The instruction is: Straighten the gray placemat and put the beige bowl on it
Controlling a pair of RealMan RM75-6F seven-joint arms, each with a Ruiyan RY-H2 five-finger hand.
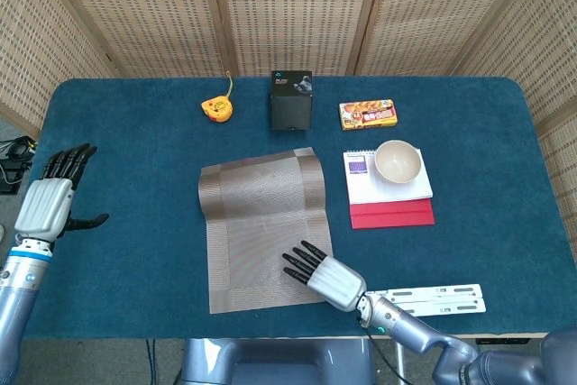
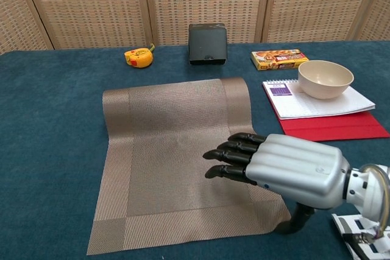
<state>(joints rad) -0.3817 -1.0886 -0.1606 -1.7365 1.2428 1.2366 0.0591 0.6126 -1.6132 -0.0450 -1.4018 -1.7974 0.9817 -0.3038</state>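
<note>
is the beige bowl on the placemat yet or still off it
Still off it. The beige bowl sits upright on the white notepad, right of the gray placemat, with blue table between them.

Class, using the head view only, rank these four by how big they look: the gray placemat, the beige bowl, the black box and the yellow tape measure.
1. gray placemat
2. beige bowl and black box: too alike to rank
3. yellow tape measure

Silver hand [image 2: 286, 175] — black fingers [image 2: 234, 159], grey arm.
</note>
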